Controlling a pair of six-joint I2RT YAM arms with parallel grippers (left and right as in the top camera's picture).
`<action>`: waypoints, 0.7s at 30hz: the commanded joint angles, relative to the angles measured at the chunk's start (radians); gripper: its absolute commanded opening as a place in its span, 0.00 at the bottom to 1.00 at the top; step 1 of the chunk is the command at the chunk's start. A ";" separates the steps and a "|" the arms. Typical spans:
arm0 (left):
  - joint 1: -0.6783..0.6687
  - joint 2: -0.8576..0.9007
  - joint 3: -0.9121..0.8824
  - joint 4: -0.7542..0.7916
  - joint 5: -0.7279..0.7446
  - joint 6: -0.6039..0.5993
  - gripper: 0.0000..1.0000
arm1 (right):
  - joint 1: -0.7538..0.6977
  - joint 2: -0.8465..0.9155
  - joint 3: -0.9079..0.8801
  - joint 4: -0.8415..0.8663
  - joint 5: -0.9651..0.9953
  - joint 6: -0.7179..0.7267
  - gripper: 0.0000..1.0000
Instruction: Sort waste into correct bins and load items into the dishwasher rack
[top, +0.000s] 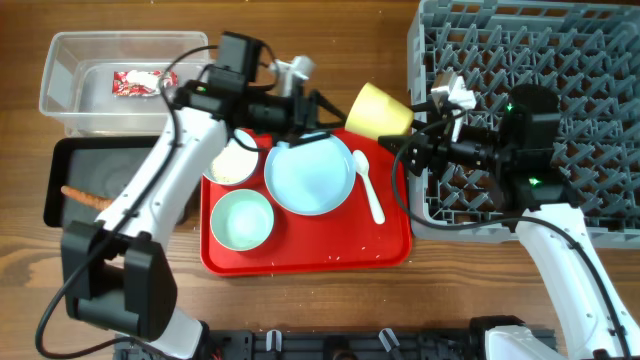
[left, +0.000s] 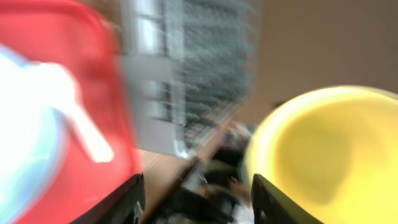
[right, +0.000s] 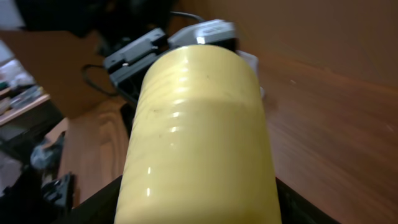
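My right gripper is shut on the yellow cup and holds it on its side above the gap between the red tray and the grey rack. The cup fills the right wrist view. My left gripper is open and empty just left of the cup, whose mouth shows in the left wrist view. On the red tray lie the blue plate, white bowl, green bowl and white spoon. The wrapper lies in the clear tub. The sausage stick lies in the black tray.
The left arm reaches over the black tray and the red tray's back left corner. The right arm lies across the rack's left half. Cables hang near the rack's left wall.
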 joint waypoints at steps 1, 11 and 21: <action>0.128 -0.100 0.011 -0.106 -0.352 0.105 0.60 | -0.053 -0.010 0.026 -0.044 0.156 0.112 0.31; 0.432 -0.266 0.011 -0.366 -0.925 0.119 0.59 | -0.207 -0.027 0.371 -0.736 0.845 0.100 0.07; 0.494 -0.265 0.011 -0.388 -0.949 0.119 0.59 | -0.589 0.060 0.438 -0.854 1.062 0.136 0.07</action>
